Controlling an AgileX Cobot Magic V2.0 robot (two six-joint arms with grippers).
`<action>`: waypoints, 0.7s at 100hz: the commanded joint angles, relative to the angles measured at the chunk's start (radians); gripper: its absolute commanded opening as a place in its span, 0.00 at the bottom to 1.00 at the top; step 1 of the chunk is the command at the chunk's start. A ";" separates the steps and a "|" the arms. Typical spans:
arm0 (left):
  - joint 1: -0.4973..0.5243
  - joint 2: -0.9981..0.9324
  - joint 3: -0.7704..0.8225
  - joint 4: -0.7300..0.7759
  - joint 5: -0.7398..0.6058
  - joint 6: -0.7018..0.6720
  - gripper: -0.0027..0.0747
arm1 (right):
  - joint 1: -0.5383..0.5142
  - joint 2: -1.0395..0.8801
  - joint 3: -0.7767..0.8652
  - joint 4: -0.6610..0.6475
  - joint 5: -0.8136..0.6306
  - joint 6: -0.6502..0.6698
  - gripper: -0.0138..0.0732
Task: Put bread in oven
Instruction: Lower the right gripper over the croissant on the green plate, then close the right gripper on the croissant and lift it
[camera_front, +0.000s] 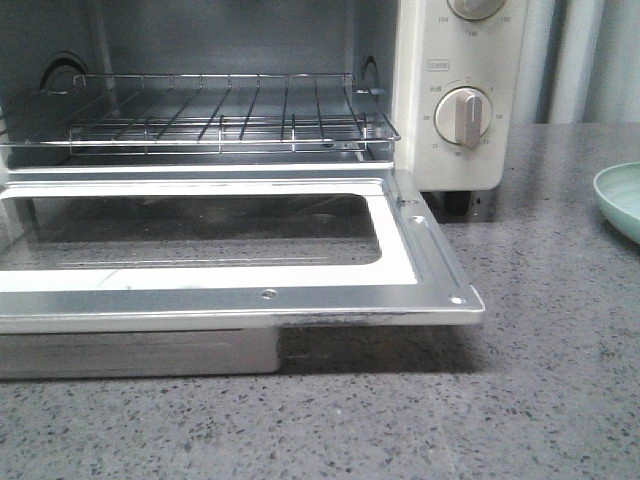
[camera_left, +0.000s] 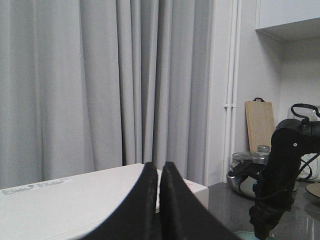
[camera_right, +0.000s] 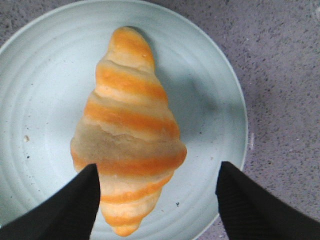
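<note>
Tabletop (camera_front: 560, 380): grey speckled stone, bare in front of the oven and out to the plate.

Oven (camera_front: 460, 150): cream-white, door (camera_front: 240, 290) dropped flat and projecting toward the camera, its metal-framed corner overhanging the tabletop. Wire rack (camera_front: 220, 115) sits level inside, nothing on it; cavity above the rack is open.

Plate (camera_right: 40, 100): pale green, round, to the right of the oven and well apart from it; only its rim shows in the front view.

Bread (camera_right: 127, 130): lies on the plate, roughly centred, orange and cream striped, tapered ends well inside the rim.

Right hand (camera_right: 157, 205): fingers wide apart above the plate, one to each side of the bread's lower end; contact cannot be told.

Left hand (camera_left: 159, 200): fingers pressed together, holding nothing, raised above the oven's top.
</note>
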 joint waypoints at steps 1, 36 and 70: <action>-0.003 0.009 -0.033 -0.042 0.018 0.000 0.01 | -0.010 -0.003 -0.026 0.003 -0.007 0.001 0.67; -0.003 0.009 -0.033 -0.042 0.018 0.000 0.01 | -0.010 0.067 -0.025 0.026 -0.011 -0.004 0.66; -0.003 0.009 -0.033 -0.042 0.018 0.000 0.01 | -0.010 0.084 0.036 0.028 -0.016 -0.004 0.23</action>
